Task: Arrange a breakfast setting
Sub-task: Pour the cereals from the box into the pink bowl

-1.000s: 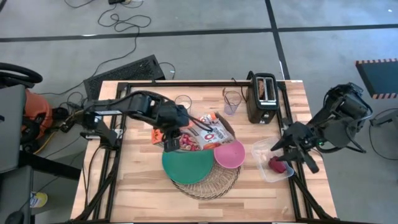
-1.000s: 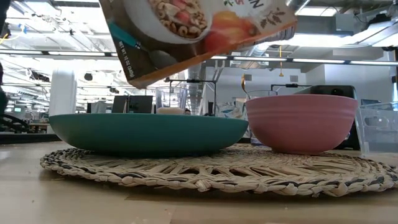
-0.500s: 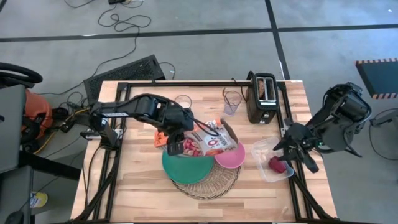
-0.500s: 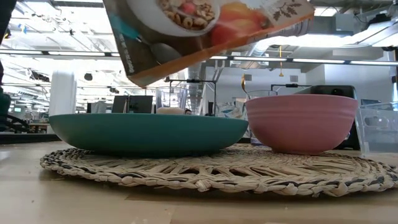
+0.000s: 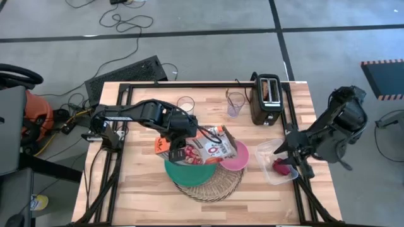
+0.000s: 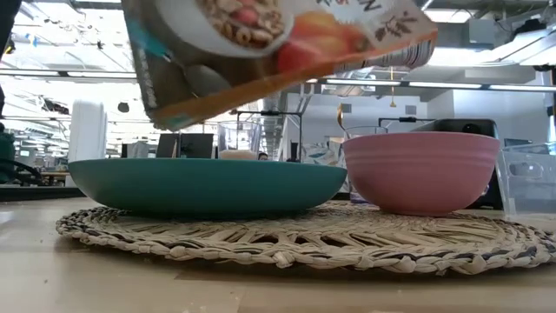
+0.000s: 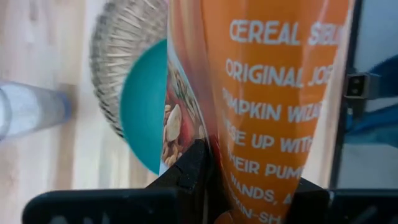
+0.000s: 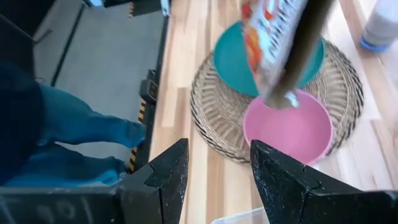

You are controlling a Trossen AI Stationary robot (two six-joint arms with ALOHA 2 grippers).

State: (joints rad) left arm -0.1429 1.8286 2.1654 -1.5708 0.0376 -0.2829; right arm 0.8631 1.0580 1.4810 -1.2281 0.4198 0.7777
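Observation:
My left gripper (image 5: 175, 147) is shut on the orange-white cereal box (image 5: 207, 147), which hangs tilted above the teal plate (image 5: 189, 171) and the pink bowl (image 5: 235, 157). Plate and bowl stand side by side on the round woven straw mat (image 6: 304, 241). The low view shows the box (image 6: 278, 43) clear above both dishes. My right gripper (image 5: 288, 151) is open at the table's right, above a clear tub (image 5: 268, 150) with a red fruit (image 5: 280, 167) in it. Nothing lies between its fingers (image 8: 214, 180). My left gripper pinches the cereal box near its left end (image 7: 249, 180), one finger (image 7: 189, 174) on each broad face, the narrow orange side panel between them. The fingers slant down from above and lie across the box. The box is lifted clear and tilted, its other end (image 8: 278, 93) over the pink bowl.
Two clear glasses (image 5: 185, 103) (image 5: 235, 103) and a black toaster (image 5: 265, 98) stand along the far edge. Bare wood (image 5: 139, 189) lies at the near left. A person's blue-clad legs (image 8: 68, 137) show beside the table.
My left gripper has carried the cereal box a little toward the near edge and down, so it now hangs lower over the plate and bowl and is tipped more. My right gripper has sunk slightly and tipped further downward over the tub.

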